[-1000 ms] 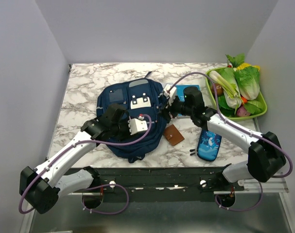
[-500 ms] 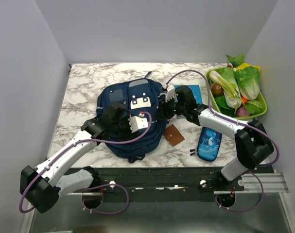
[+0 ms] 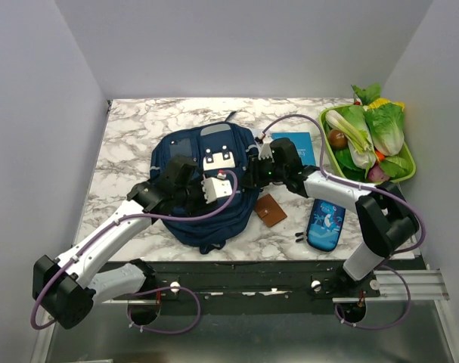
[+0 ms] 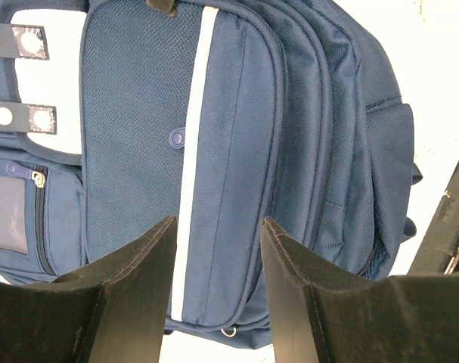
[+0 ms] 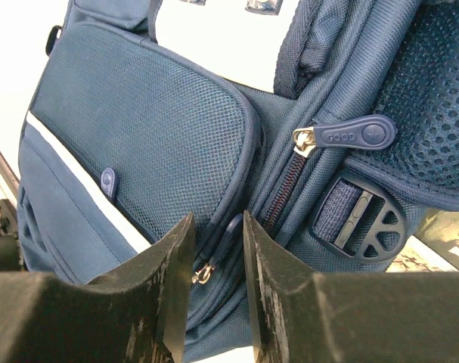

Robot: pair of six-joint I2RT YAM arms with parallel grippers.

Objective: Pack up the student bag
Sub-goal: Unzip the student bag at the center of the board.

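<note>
Since 1 second ago the right arm has swung left, bringing the right fingers (image 5: 169,287) to the right edge of the student bag (image 3: 185,145), which lies flat in the middle of the desk (image 3: 131,128). They stand narrowly parted with a zipper pull (image 5: 227,233) between them. Over the bag's front pocket the left fingers (image 4: 131,295) hover, spread wide.

Student bag (image 3: 206,219), wallet (image 3: 271,209), case (image 3: 325,224): one each
</note>
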